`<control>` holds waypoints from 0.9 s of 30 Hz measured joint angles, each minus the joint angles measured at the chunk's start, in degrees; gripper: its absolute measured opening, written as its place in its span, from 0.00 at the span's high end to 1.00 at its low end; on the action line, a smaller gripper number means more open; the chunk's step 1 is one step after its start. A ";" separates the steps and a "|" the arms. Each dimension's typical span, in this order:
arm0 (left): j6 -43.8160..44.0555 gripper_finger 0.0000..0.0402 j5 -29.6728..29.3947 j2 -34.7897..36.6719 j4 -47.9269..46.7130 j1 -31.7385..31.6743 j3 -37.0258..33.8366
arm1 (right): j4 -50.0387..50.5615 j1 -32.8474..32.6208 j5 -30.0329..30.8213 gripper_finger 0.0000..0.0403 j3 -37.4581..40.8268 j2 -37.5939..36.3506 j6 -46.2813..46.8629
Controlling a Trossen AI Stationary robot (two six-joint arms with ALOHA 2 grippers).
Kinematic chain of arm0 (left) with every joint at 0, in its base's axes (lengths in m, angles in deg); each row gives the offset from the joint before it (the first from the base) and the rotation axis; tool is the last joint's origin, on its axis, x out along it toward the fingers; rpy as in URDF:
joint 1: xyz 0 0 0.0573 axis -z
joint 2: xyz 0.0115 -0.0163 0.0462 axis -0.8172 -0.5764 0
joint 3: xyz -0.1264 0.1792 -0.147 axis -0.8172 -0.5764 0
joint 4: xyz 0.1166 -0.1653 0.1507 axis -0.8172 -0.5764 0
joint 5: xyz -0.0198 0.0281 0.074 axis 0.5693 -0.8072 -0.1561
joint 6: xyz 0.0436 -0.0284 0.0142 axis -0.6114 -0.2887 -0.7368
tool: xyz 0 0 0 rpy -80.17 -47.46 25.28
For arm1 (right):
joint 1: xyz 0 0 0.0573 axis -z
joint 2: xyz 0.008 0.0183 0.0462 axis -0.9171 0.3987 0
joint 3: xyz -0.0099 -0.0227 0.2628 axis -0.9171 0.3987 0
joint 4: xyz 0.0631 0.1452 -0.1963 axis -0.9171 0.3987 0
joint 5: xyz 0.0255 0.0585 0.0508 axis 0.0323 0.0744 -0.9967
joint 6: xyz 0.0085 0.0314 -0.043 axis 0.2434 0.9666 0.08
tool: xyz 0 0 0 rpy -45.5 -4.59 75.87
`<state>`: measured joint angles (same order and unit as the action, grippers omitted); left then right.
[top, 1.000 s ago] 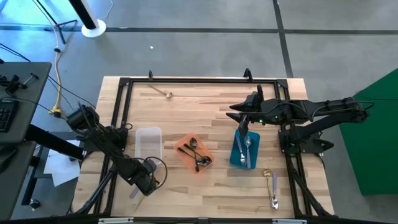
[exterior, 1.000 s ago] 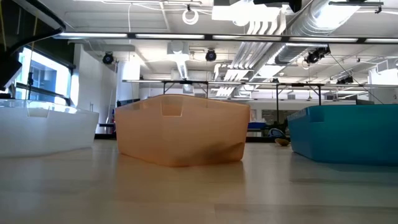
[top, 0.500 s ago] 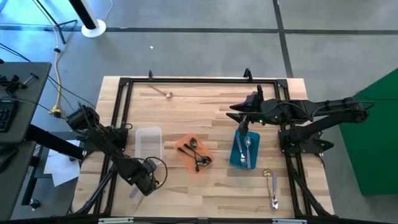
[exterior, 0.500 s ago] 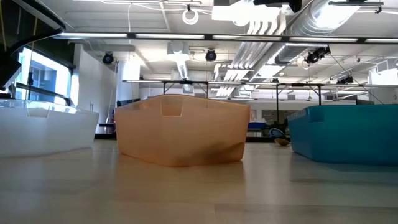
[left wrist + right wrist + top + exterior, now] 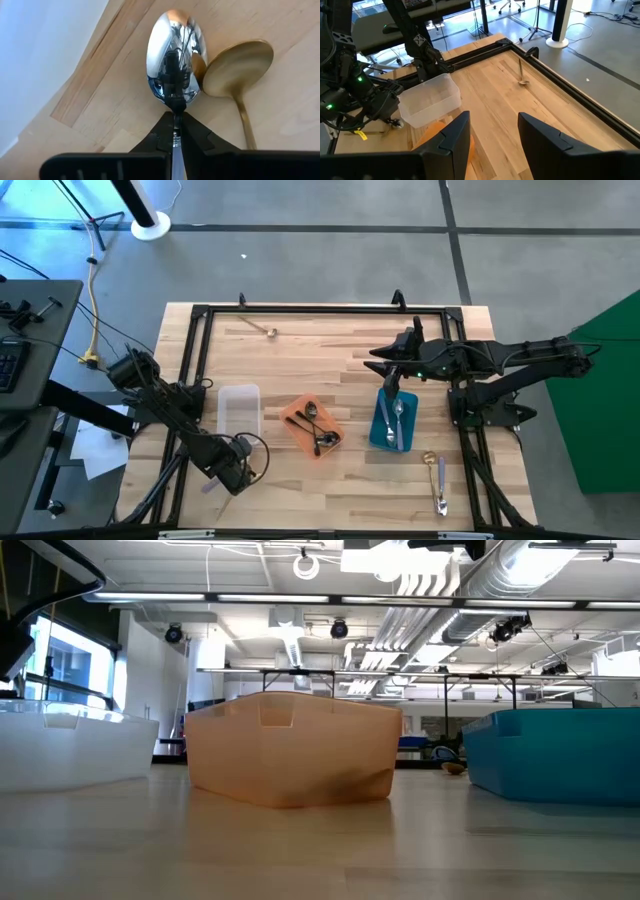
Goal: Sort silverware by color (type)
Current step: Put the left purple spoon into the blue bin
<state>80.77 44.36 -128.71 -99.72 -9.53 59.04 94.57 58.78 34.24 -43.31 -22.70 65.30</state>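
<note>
Left gripper (image 5: 175, 131) pinching shiny silver spoon (image 5: 175, 57) at near-left edge, beside gold spoon (image 5: 239, 70); next lifting clear. Right gripper (image 5: 490, 131) waiting, fingers apart, over blue tray (image 5: 382, 432).

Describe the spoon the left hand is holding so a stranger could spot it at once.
Find the clear tray on the table's left side. Just in front of it the left hand is shut on a silver spoon: mirror-bright, unlike the dull gold spoon touching it.

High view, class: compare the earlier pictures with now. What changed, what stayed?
Nothing visibly moved. The left gripper, at the table's near left edge, has closed on a silver spoon beside a gold spoon. The right gripper stays open above the blue tray.
</note>
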 joint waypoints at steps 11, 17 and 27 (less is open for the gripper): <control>-0.18 1.00 -0.77 0.32 -0.39 0.25 -0.03 | 0.00 0.00 0.00 0.62 0.00 0.00 0.39; -0.10 1.00 -4.17 2.58 -2.22 0.10 -0.32 | -0.02 0.00 0.02 0.62 0.00 0.00 0.39; -4.33 1.00 -3.20 13.64 -4.95 0.13 -0.27 | 0.09 -0.02 0.01 0.62 0.00 0.02 0.42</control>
<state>76.44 41.16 -115.07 -104.67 -9.40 58.78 94.66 58.76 34.26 -43.31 -22.68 65.71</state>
